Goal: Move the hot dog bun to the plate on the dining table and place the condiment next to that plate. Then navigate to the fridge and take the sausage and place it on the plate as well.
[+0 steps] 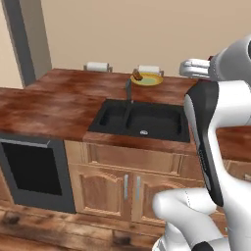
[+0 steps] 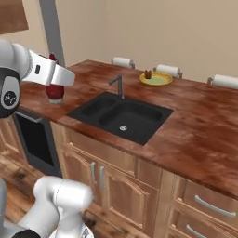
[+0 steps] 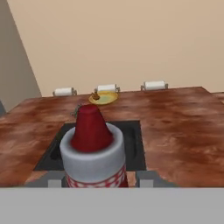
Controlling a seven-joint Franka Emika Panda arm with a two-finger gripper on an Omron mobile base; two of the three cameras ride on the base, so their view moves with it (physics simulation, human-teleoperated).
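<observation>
A simulated kitchen was seen from a mobile white robot arm. Ahead stood the dining table point(image 1: 59, 105), a long counter with a dark reddish-brown wood top over wooden cabinet doors. A black sink point(image 1: 139, 120) was set into the top near its front edge, with a thin dark faucet point(image 1: 129, 90) rising at the sink's back rim.

Behind the faucet, close to the table's far edge, sat the plate point(image 1: 147, 79), round with a yellow rim and pale green centre. A small brown item, the hot dog bun point(image 1: 138, 75), lay on the plate's left part; it was too small to make out in detail. Three white cylinders on little brackets, looking like paper towel rolls point(image 2: 122, 62), lined the far edge against the beige wall.

The gripper point(image 3: 98, 180) held the condiment point(image 3: 92, 148), a dark red bottle. In the hand view the bottle stood upright between the two finger tips, its red cone-shaped top and a wide pale collar close to the camera, with a red-and-white checked band below. The jaws were pinching the bottle's body from both sides. In the right base view the bottle's round red base point(image 2: 55, 92) showed below the white hand, above the table's left part, left of the sink and well apart from the plate. Whether it touched the wood could not be told.

A dark oven-like panel point(image 1: 29, 174) was set into the cabinets below the table's left end.
</observation>
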